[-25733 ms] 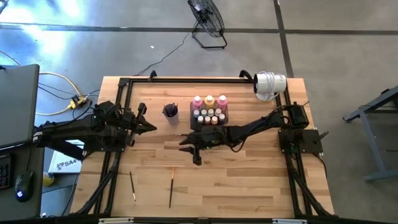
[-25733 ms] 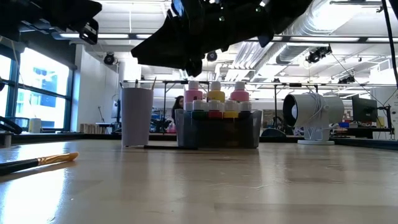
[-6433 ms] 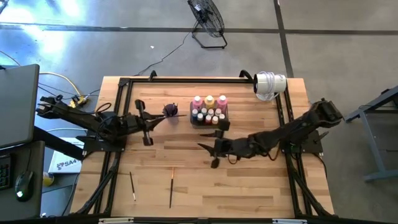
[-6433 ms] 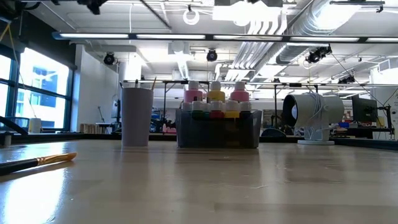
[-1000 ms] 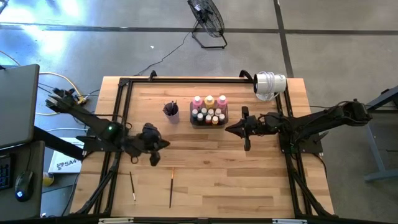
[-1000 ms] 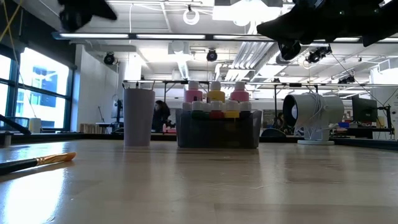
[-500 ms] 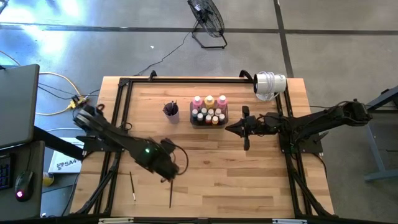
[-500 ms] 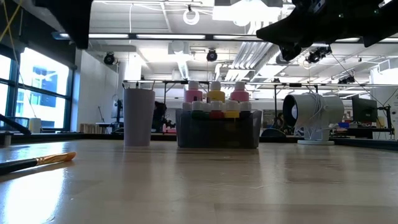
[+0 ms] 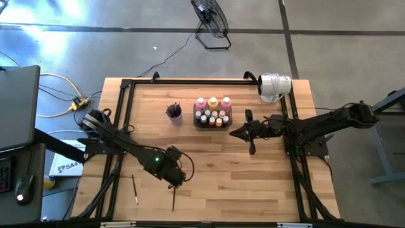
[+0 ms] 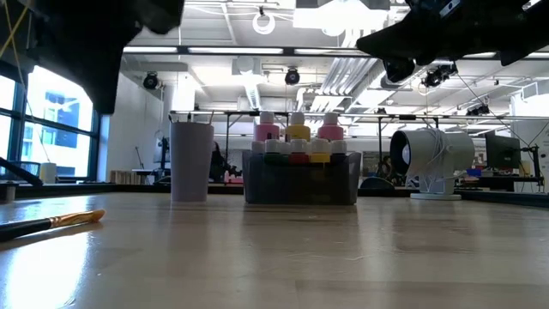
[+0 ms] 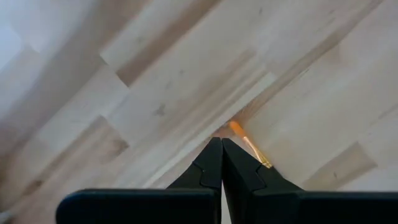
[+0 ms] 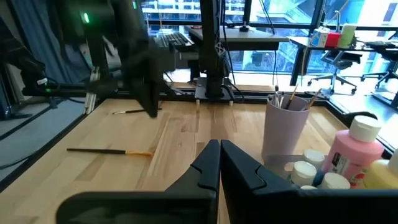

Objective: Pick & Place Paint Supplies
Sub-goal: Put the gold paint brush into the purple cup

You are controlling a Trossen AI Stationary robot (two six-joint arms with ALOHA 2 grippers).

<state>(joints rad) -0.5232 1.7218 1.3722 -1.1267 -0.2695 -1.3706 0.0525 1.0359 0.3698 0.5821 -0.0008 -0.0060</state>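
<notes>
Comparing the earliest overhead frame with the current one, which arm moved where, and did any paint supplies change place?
The left gripper swung from beside the purple cup down to the orange-bristled brush, shut above its tip, not holding it. The right gripper pulled back from mid-table to the right of the tray, shut and empty. The bottles, the cup, both loose brushes and the second brush kept their places.
</notes>
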